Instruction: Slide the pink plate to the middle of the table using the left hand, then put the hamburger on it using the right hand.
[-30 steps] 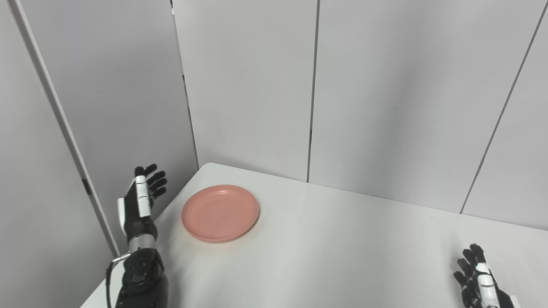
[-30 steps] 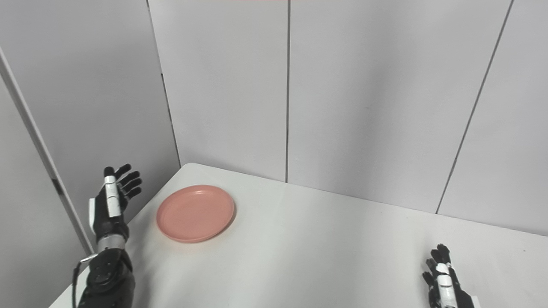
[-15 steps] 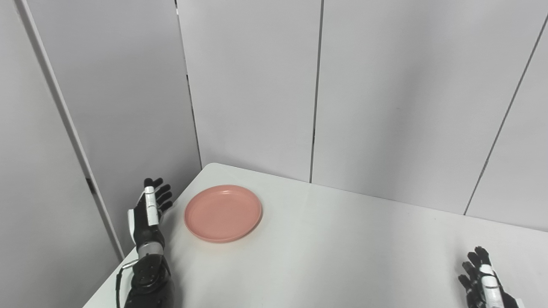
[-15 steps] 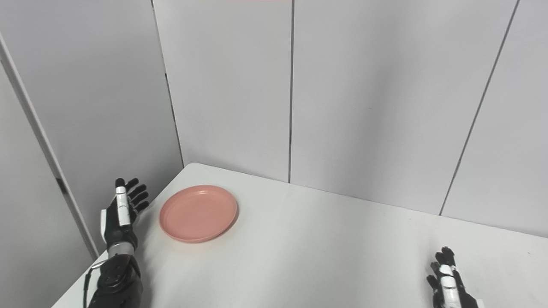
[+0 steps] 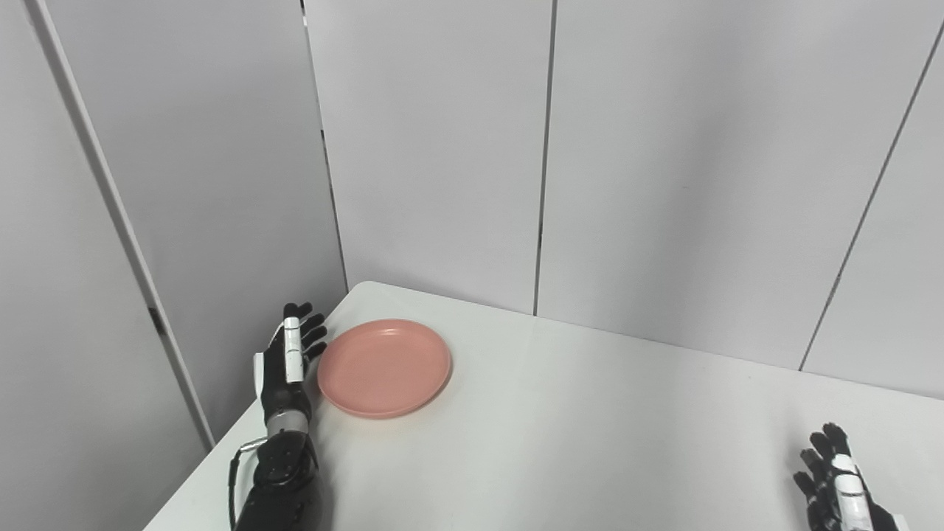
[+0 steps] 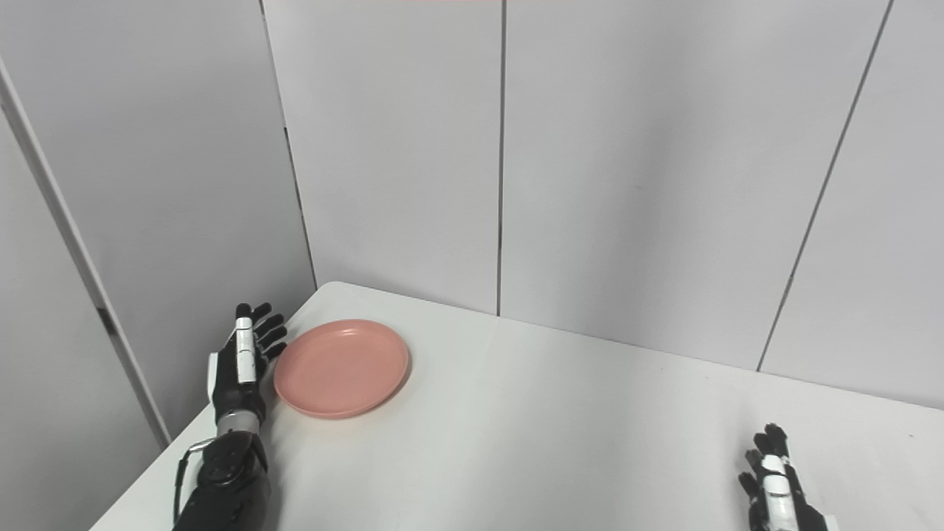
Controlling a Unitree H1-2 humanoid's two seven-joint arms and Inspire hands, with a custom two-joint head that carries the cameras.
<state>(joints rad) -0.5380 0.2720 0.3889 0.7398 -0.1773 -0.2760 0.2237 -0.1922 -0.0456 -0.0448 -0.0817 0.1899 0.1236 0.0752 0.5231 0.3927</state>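
A pink plate lies flat near the far left corner of the white table. My left hand stands open just left of the plate's rim, palm facing it, fingers pointing away from me; whether it touches the rim I cannot tell. My right hand rests open at the lower right edge of the picture, holding nothing. No hamburger shows in either view.
Grey wall panels close in the table at the back and on the left. The table's left edge runs close beside my left forearm.
My left hand has moved right, from beyond the table's left edge to beside the plate's rim. The plate and my right hand have stayed put. The camera shifted slightly.
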